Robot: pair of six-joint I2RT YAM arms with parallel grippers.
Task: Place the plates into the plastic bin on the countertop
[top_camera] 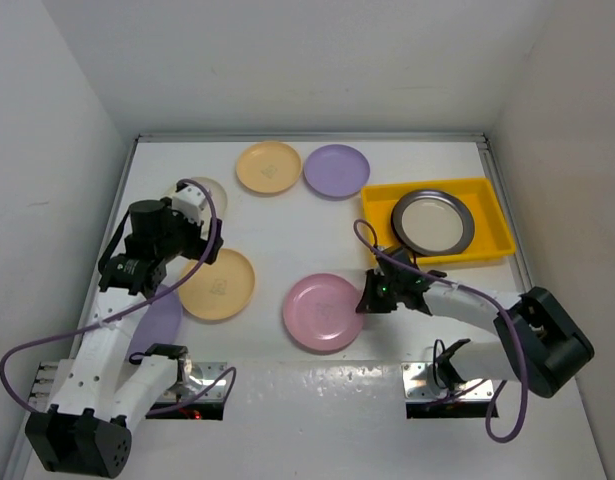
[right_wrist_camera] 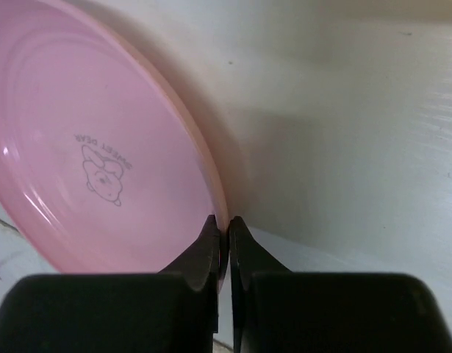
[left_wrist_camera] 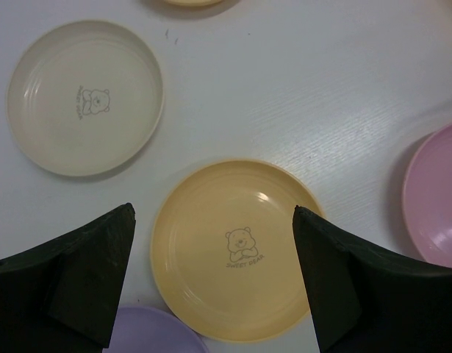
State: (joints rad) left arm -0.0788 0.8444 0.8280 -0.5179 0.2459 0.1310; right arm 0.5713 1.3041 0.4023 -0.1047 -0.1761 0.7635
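- top external view: the countertop [top_camera: 287, 235] fills the floor of the scene, glossy white, with white walls [top_camera: 287, 60] on three sides.
- the plastic bin [top_camera: 495, 248], bright yellow, sits at the right side of the countertop, towards the back.
- one dark-rimmed plate [top_camera: 433, 222] lies flat inside the bin, taking up its left and middle part.
- the pink plate [top_camera: 322, 312] lies on the countertop, in front of the bin and to its left, outside it.
- a peach plate [top_camera: 217, 284] lies left of the pink one, well apart from it.
- a second peach plate [top_camera: 268, 167] and a lavender plate [top_camera: 336, 171] lie side by side near the back wall.
- a second lavender plate [top_camera: 159, 320] lies partly under my left arm, just beside the near peach plate.
- a cream plate [left_wrist_camera: 86, 95] lies beyond the near peach plate, partly hidden by my left wrist from above.
- my left gripper [left_wrist_camera: 214, 213] hangs above the near peach plate with its jaws spread wide, holding nothing.
- my right gripper [right_wrist_camera: 222, 224] is at the right edge of the pink plate, its fingers pinched tight on that rim.
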